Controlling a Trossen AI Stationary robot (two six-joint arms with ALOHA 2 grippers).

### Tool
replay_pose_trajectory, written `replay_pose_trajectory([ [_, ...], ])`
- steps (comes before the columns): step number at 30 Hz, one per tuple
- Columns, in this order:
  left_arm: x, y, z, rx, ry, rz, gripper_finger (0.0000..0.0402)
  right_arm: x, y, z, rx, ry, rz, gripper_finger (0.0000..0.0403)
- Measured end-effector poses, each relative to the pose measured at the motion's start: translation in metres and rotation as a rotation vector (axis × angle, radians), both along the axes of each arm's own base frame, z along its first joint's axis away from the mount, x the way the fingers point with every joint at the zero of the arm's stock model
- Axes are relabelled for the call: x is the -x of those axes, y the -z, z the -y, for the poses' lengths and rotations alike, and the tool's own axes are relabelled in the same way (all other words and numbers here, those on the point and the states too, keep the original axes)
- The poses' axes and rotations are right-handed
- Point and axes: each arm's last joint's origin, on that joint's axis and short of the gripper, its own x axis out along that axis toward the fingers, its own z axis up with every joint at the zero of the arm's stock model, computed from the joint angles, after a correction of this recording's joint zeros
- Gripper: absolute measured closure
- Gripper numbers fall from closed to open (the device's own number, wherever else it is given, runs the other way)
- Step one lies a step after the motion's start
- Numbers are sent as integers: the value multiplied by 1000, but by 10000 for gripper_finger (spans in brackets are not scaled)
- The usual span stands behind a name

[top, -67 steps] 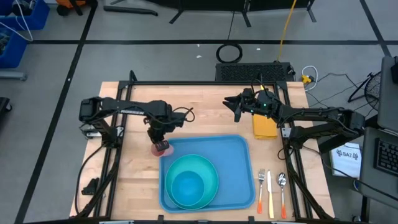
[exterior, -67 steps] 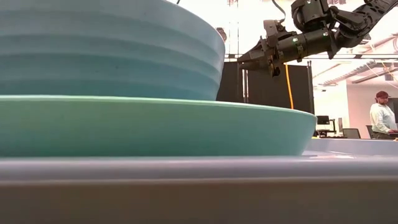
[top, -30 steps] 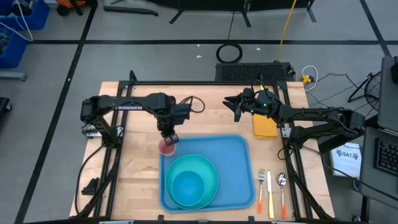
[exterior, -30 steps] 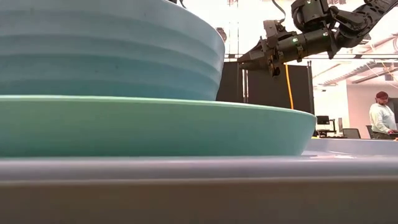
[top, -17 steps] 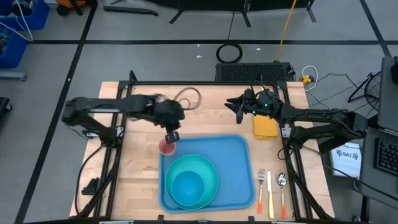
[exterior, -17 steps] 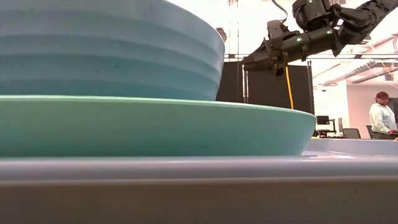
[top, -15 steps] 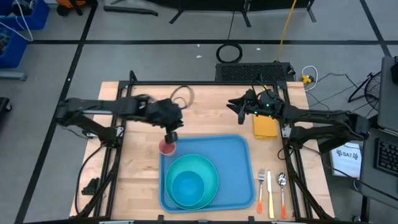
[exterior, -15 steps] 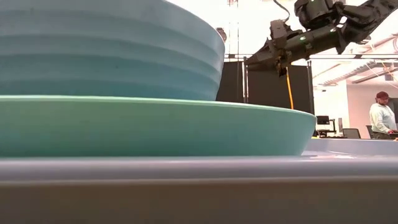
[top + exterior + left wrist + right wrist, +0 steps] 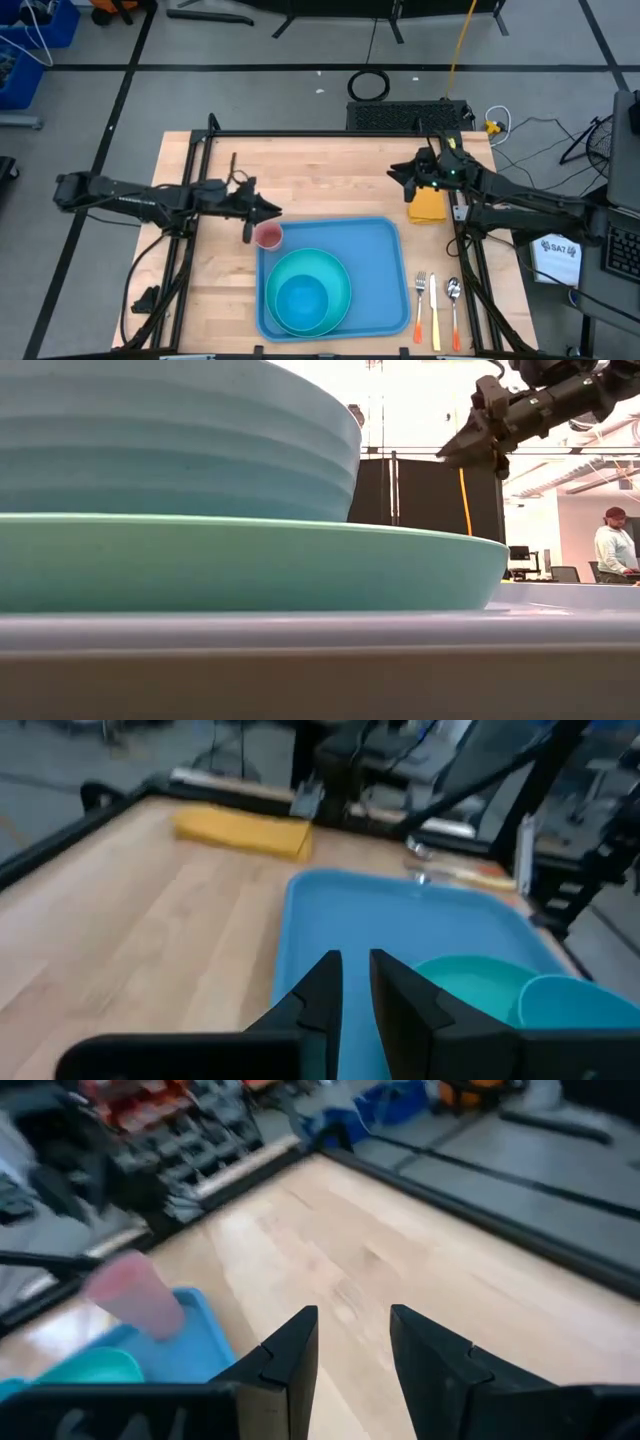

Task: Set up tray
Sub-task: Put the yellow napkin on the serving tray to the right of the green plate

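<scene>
The blue tray (image 9: 375, 255) lies at the table's near middle. On it sit a turquoise plate (image 9: 335, 272) and a blue bowl (image 9: 300, 300). A pink cup (image 9: 268, 236) stands upright at the tray's far left corner, also seen in the right wrist view (image 9: 135, 1295). My left gripper (image 9: 268, 211) hovers just left of and beyond the cup, its fingers a narrow gap apart (image 9: 353, 970), holding nothing. My right gripper (image 9: 397, 172) is open (image 9: 352, 1335) and raised above the table, left of the yellow napkin (image 9: 427, 205).
A fork (image 9: 420, 300), a knife (image 9: 435, 312) and a spoon (image 9: 453, 300) lie on the wood right of the tray. Bare wood stretches between the tray and the table's far edge. A person (image 9: 610, 545) stands in the room beyond the table.
My left arm has risen, coming away from the pink cup, which stays standing at the tray's far left corner. My right gripper has moved toward the table's right, nearer the napkin.
</scene>
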Motion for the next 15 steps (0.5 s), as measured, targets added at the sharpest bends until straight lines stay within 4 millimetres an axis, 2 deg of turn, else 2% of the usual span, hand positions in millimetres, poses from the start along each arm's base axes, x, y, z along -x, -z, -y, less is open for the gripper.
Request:
replay_pose_trajectory([
  [11,38,28,1,7,15,210,344,32,25,5,-219,232,-251,287],
  [15,48,36,1,30,-1,228,344,46,33,3,-302,321,-350,287],
])
